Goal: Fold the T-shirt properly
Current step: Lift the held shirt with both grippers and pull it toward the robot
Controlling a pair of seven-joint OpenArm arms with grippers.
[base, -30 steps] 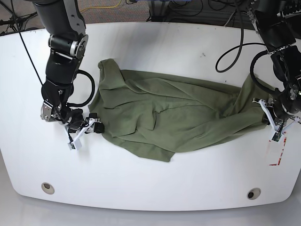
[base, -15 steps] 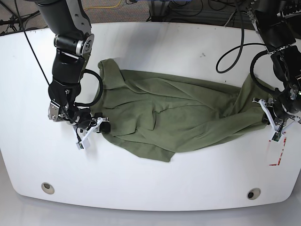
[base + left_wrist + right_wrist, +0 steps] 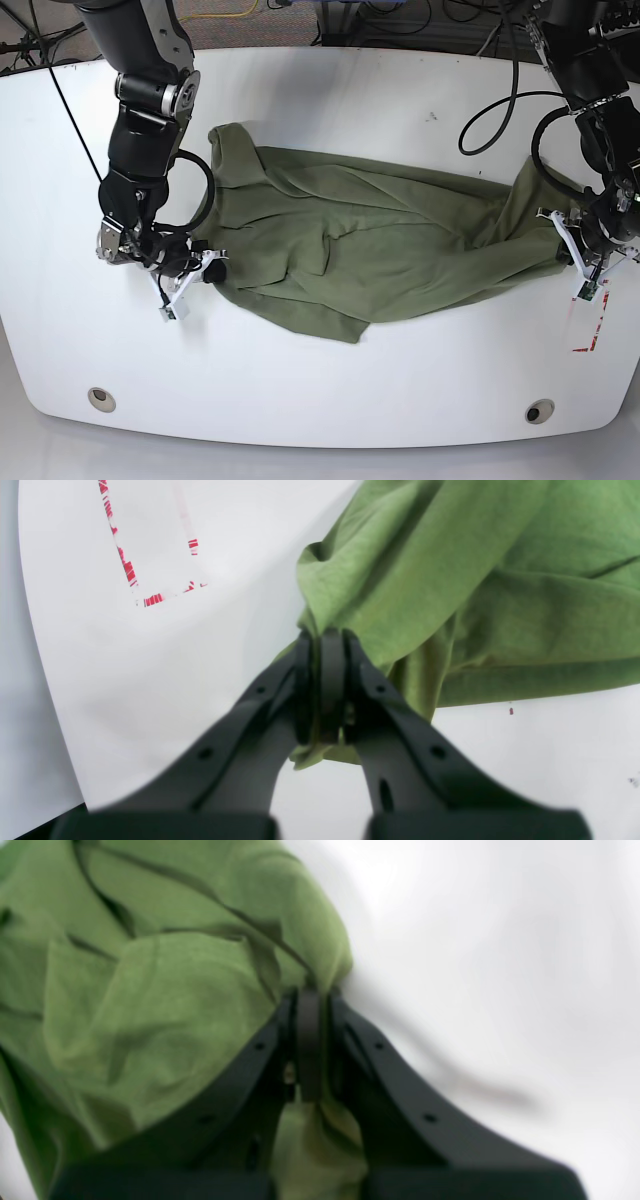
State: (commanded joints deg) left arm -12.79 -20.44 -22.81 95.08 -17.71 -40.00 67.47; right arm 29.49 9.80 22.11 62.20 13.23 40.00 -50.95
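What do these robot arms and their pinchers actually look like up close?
Both arms are bulky and black with silvery joint rings, and black cables loop loosely around them. The left gripper and the right gripper each end in matte black tapered jaws dotted with small holes, and white parts sit at the wrists.

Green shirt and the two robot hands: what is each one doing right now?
T-shirt: crumpled, unfolded, spread across the white table, pinched at both ends.
Left gripper: jaws shut on the shirt's edge.
Right gripper: jaws shut on a fold of shirt.
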